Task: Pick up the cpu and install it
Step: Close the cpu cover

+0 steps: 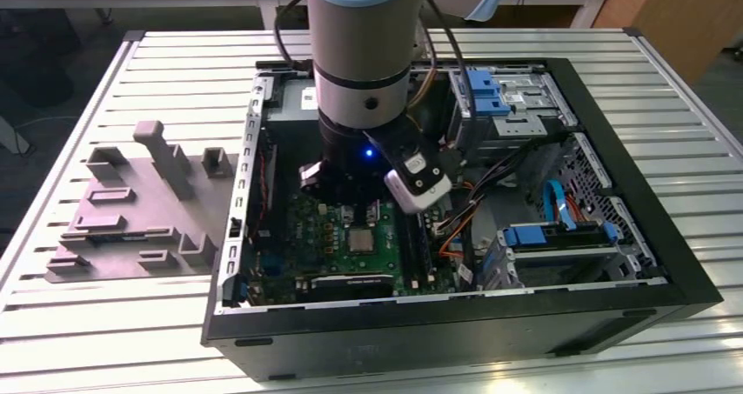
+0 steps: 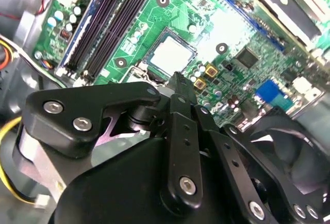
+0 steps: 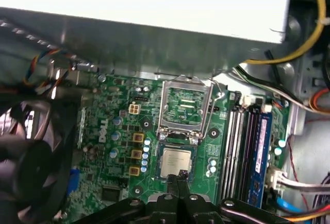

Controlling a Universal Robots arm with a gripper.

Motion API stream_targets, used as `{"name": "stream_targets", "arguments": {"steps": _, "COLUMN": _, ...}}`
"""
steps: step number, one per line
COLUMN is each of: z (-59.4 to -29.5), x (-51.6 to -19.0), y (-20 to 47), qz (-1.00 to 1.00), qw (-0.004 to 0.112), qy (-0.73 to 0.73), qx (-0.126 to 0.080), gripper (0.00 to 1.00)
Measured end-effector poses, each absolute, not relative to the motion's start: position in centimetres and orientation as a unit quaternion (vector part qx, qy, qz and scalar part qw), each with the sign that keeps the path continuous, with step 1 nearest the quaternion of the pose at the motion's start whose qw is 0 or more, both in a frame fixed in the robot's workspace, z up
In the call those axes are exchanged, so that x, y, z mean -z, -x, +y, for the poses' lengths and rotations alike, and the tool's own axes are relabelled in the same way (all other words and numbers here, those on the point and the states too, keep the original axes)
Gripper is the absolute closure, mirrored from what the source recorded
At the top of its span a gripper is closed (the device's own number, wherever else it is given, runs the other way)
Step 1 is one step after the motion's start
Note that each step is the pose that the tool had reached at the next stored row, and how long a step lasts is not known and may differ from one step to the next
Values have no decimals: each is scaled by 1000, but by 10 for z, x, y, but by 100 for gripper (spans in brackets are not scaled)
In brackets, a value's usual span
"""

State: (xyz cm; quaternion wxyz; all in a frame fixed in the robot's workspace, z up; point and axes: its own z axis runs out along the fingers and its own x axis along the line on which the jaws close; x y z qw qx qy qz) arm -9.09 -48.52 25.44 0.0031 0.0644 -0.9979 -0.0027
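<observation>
Cpu lies flat in its seat on the green motherboard, just beside the raised metal socket frame and near the memory slots. Directly above the chip hangs the gripper, its black fingertips pressed together with nothing between them, tips close over the chip's edge; in the second wrist view the chip shows just beyond the closed tips.

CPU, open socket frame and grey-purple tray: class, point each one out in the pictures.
cpu [image 3: 176, 162]: first wrist view, middle of its silvery top.
socket frame [image 3: 185, 105]: first wrist view, centre of the hinged-open metal frame.
tray [image 1: 128, 229]: exterior view, flat part of its base, beside the computer case.
</observation>
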Motion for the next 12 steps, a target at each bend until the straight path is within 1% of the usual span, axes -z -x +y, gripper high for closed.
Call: {"name": "stream_targets", "arguments": {"steps": 12, "z": -485, "x": -253, "y": 90, "qz": -985, "qw": 3, "qy": -175, "qx": 2, "gripper": 89}}
